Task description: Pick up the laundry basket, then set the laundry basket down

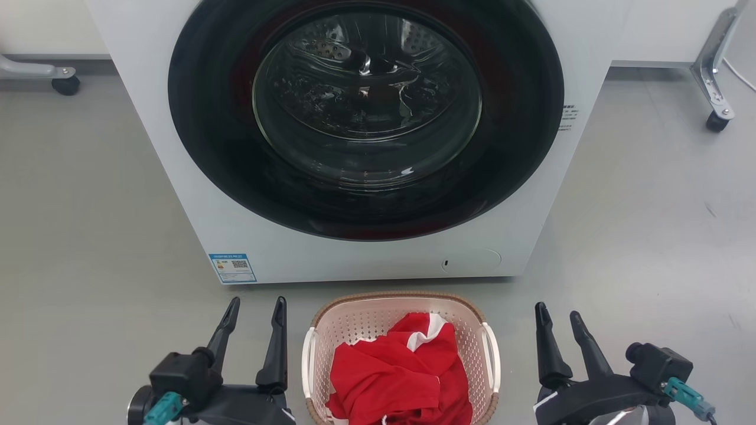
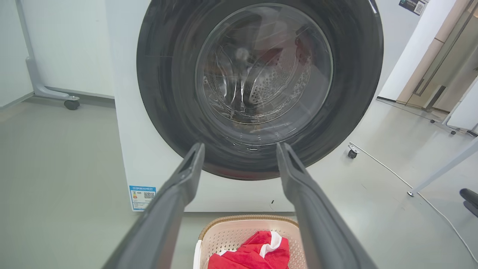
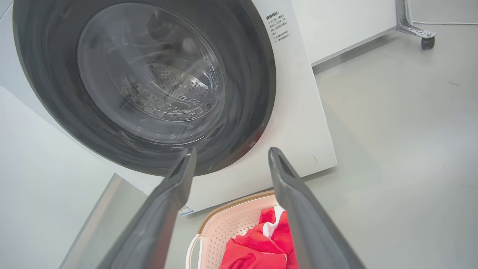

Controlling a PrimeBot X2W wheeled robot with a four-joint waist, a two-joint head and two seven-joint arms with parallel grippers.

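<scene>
The laundry basket (image 1: 360,321) is seen standing on the grey floor (image 1: 77,236), just in front of the white washing machine (image 1: 177,177) and roughly centred below its round dark door (image 1: 366,118), which is shut. A red garment (image 1: 396,372) with a strip of white on it is heaped inside the basket (the cream perforated walls and the brown woven-look rim are left showing around it).

In the head view the basket is flanked by the two grippers. The left gripper (image 1: 258,304) is held open, its two dark fingers spread apart with nothing between them. It is set just beside the basket's left white handle (image 1: 308,360), and a narrow strip of floor can be made out between finger and handle. The right gripper (image 1: 557,311) is likewise held open and empty, a little farther out from the right white handle (image 1: 491,354). Both pairs of fingers are pointed toward the washing machine.

In each wrist view the washer door is framed between that gripper's parted fingers, and the far end of the basket is caught at the bottom edge. A blue label (image 1: 232,268) is stuck at the lower left corner of the washer's front. A castor (image 1: 65,84) is seen on the floor to the washer's left.
</scene>
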